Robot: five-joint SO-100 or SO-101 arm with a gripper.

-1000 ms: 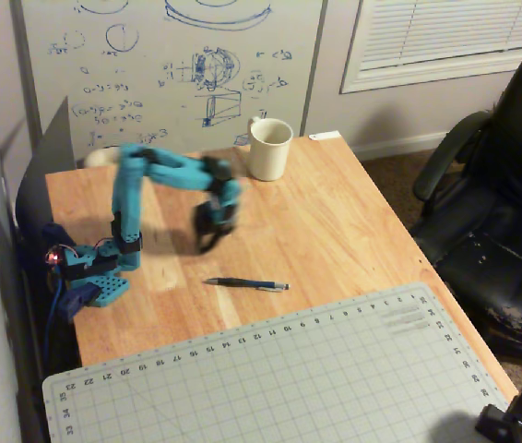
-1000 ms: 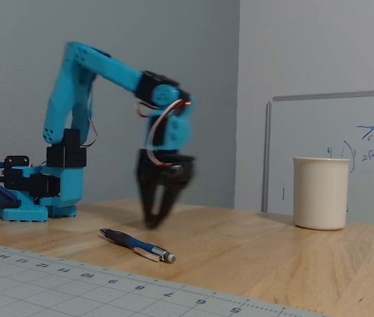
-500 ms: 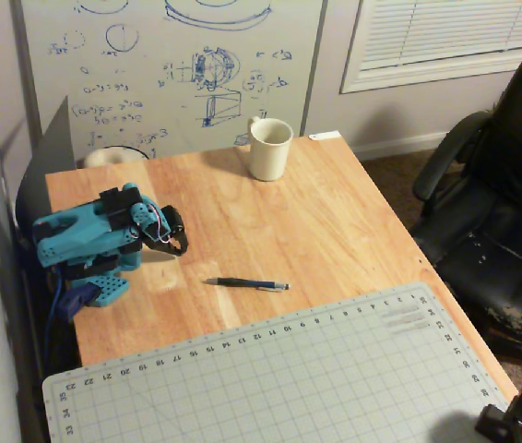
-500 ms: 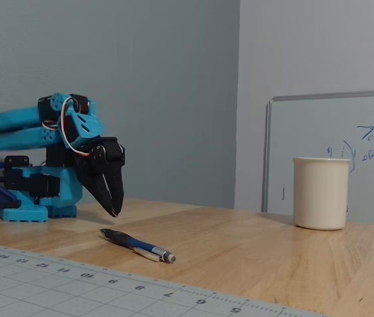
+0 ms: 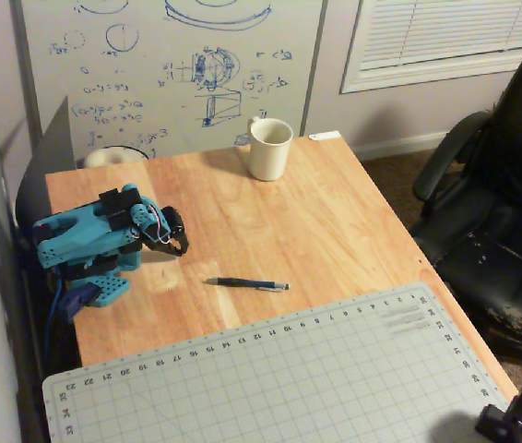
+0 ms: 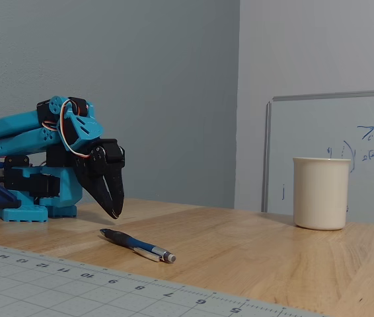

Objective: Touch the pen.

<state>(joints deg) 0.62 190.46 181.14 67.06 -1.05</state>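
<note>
Room: grey-blue wall behind the arm in the fixed view; a whiteboard covered in blue marker sketches leans against the wall past the table's far edge in the overhead view. Window with white blinds at upper right, black office chair beside the table's right side, brownish carpet under it.

Surface: light wooden table, grain visible, with a glare patch just left of the pen. A grey gridded cutting mat with numbered edges covers the near part.

Arm: blue arm folded low over its base at the table's left edge in the overhead view, upper links lying roughly level.

Cream mug stands upright near the far edge, well apart from the arm.

Gripper: black fingers point down, tips drawn together with no visible gap, holding nothing. Tips hang just above the wood.

Pen: lies flat on bare wood between gripper and mat, just off the mat's edge, silvery tip toward the right in both views. Gripper and pen are near, not touching.
</note>
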